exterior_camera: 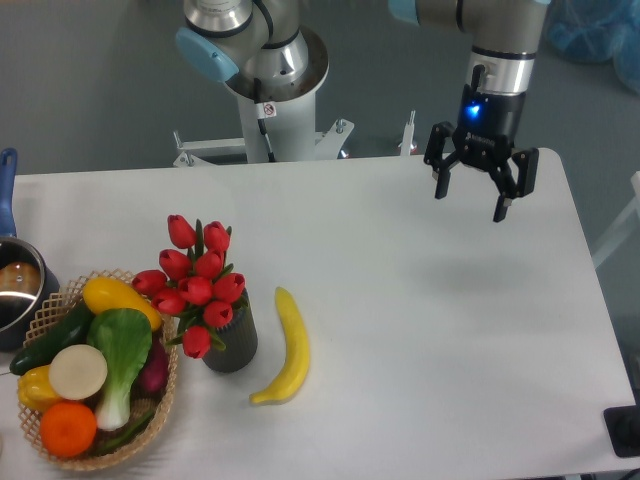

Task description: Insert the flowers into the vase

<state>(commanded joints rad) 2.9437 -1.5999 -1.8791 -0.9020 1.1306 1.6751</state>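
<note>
Your hand hangs released, fingers spread, well apart from the vase. The flowers stand in the vase, just beside the banana on the surface.

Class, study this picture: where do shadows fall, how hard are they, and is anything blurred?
Fixed camera view: soft, diffuse light; a faint smudge of shadow on the table below the open gripper; a small dark shadow hugs the vase base; the banana and flowers look sharp, without motion blur.
</note>
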